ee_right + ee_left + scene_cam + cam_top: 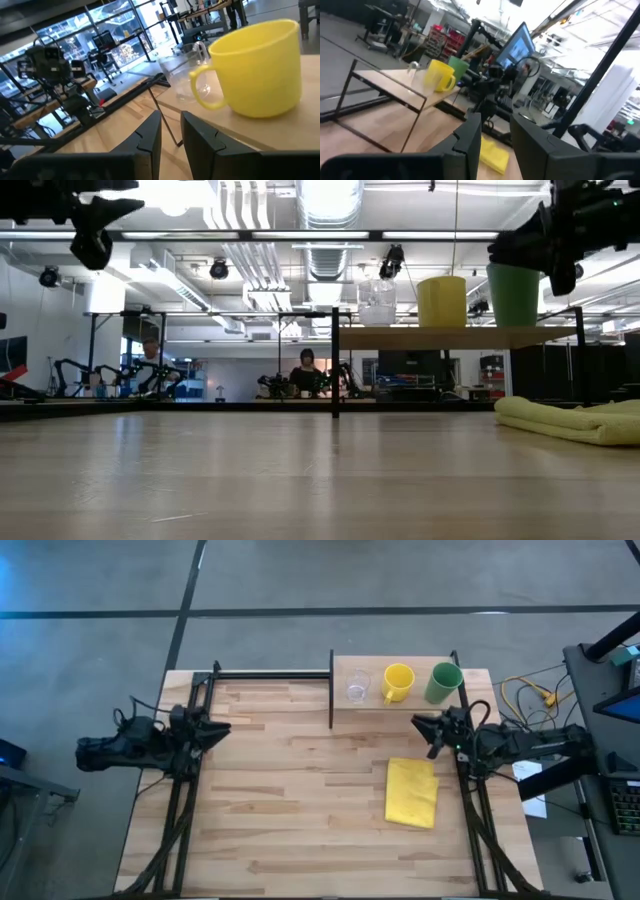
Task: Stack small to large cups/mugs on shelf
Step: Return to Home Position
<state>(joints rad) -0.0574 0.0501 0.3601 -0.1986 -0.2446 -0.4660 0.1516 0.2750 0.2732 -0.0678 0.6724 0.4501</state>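
Three vessels stand upright in a row on the light-wood shelf (pixel 400 706): a clear cup (pixel 358 688), a yellow mug (pixel 397 682) whose handle points toward the table's near edge, and a green tapered cup (pixel 443 682). My right gripper (pixel 415 722) hovers part open just near of the shelf, between the mug and the green cup, and touches nothing. Its wrist view shows the yellow mug (pixel 260 70) and the clear cup (pixel 182 75) close ahead. My left gripper (pixel 226 728) waits open at the table's left side, held above the tabletop.
A folded yellow cloth (pixel 412 792) lies on the tabletop near the right arm, below the shelf. Black metal uprights (pixel 331 690) carry the shelf, and a black rail (pixel 270 675) runs along the far edge. Bare wood spreads across the middle and near part of the table.
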